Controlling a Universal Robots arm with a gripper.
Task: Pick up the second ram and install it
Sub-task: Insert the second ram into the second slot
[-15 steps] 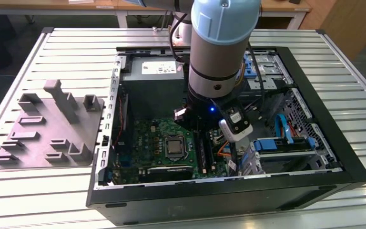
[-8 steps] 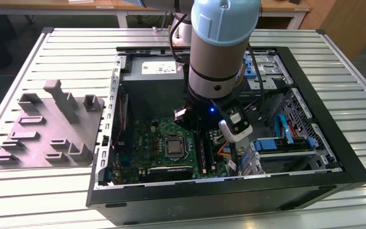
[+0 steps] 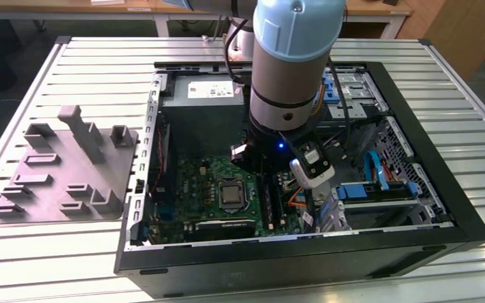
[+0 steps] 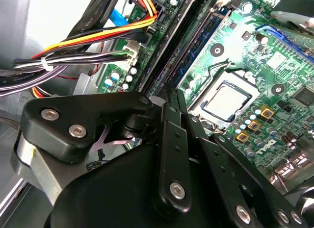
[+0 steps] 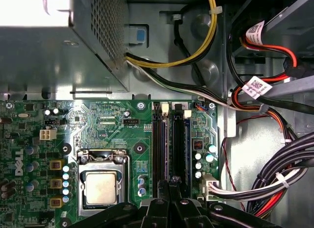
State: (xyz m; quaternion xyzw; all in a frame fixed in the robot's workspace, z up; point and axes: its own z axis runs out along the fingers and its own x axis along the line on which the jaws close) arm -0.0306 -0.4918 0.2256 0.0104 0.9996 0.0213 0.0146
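My gripper [image 3: 265,175] reaches down into the open PC case [image 3: 444,208], over the black memory slots [image 5: 179,139] of the green motherboard [image 5: 98,125]. In both wrist views its black fingers [image 4: 172,103] lie pressed together, shut, with the tips [image 5: 170,185] right at the near end of the slots. A bluish-green ram stick [image 4: 208,24] stands edge-on in one slot, also seen as a thin bluish strip [image 5: 167,144] running away from the fingertips. Whether the fingers touch it, and whether it is the second ram, I cannot tell.
The CPU socket [image 5: 100,186] lies beside the slots. Cable bundles [image 5: 274,184] crowd the other side. The power supply [image 3: 200,95] sits at the case's far end, a blue drive cage [image 3: 377,189] on the exterior view's right. A grey fixture plate [image 3: 65,164] lies on the table.
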